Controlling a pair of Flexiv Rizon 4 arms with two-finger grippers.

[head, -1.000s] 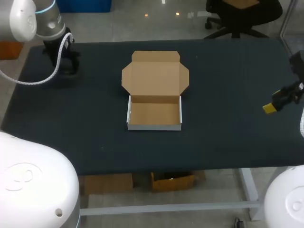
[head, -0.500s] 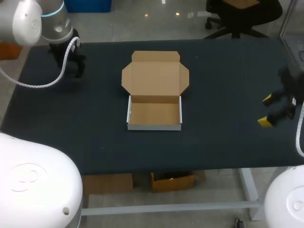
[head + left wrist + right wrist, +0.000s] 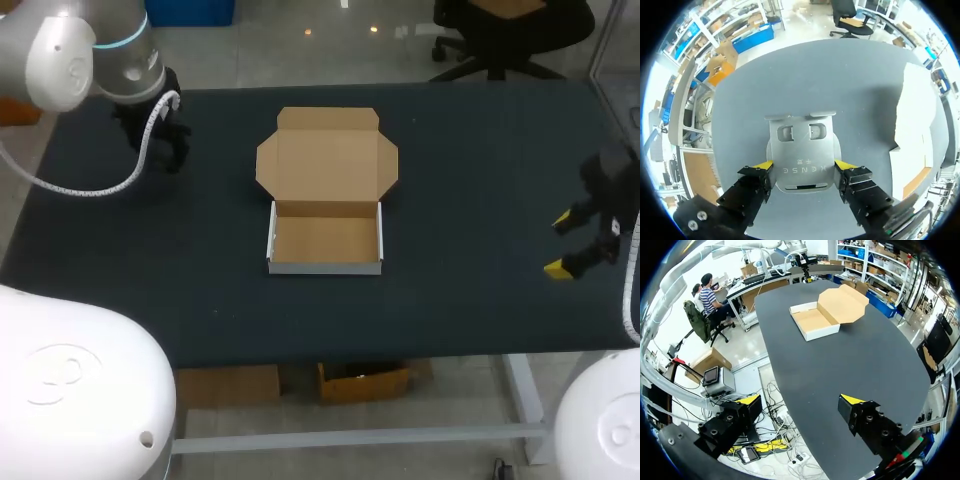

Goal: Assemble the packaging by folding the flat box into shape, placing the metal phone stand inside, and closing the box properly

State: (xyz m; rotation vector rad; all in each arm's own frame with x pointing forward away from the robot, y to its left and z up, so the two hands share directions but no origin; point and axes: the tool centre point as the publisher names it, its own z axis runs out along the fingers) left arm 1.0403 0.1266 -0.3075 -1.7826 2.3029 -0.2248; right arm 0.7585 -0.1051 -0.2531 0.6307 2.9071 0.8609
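The left gripper [image 3: 158, 150] is at the upper left of the head view, fingers clamped on both sides of the metal phone stand [image 3: 801, 145]. The box [image 3: 326, 240] sits at the middle of the table [image 3: 480, 150], lid folded back open. At the right edge, the right gripper [image 3: 560, 244] has its fingers spread apart.

The left arm [image 3: 90, 55] is silver-grey, with thick round joints, a white cap at one end and a light blue ring around it. A white spiral cable [image 3: 85, 191] hangs from this arm. In front there are two big white rounded shells, the left shell [image 3: 80, 390] and the right shell [image 3: 605, 420], the left one with one small dark dot. The left gripper [image 3: 803, 165] and the right gripper [image 3: 800, 401] are black, with blocky fingers, yellow tips and small screws.
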